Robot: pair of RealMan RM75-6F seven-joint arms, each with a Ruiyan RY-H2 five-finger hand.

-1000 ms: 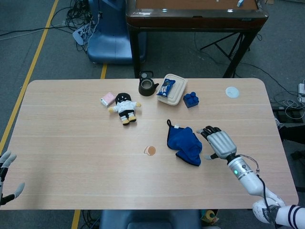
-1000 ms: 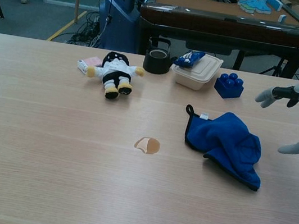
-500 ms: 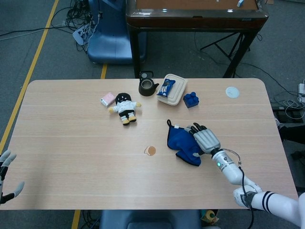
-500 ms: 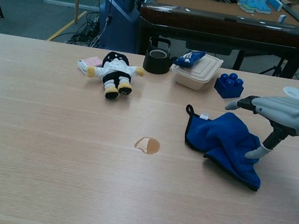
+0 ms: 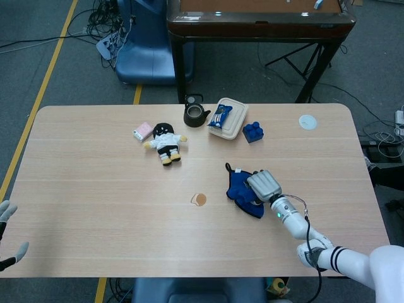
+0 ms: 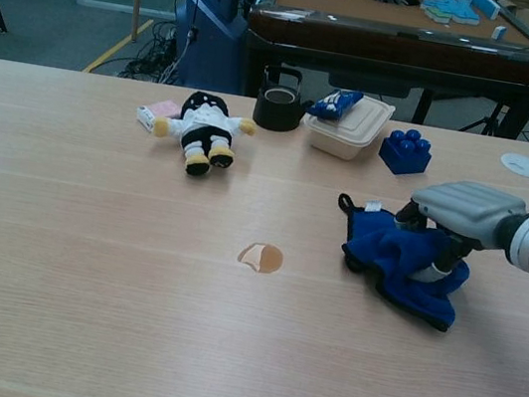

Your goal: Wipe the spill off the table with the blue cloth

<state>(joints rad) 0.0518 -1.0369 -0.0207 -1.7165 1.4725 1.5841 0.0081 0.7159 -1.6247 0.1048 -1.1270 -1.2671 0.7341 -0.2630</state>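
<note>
- My left hand (image 5: 7, 237) sits off the tabletop's near-left edge, fingers apart, holding nothing.
- Spill (image 6: 261, 257): small brown puddle mid-tabletop, well left of the blue cloth (image 6: 397, 263).
- My right hand (image 6: 458, 217) lies over the cloth, fingers curled down into it; I judge a grip, cloth bunched underneath.
- Risk: a loose hold lets the cloth slip out on the drag left; a bunched wad may smear the puddle rather than soak it.
- Risk: a wide sweep could reach the doll (image 5: 165, 141) further back.
- Tabletop (image 5: 88, 183): pale wood grain. Beyond it, grey floor, a dark table (image 5: 259, 22), cables (image 5: 104, 22), a yellow floor line.
</note>
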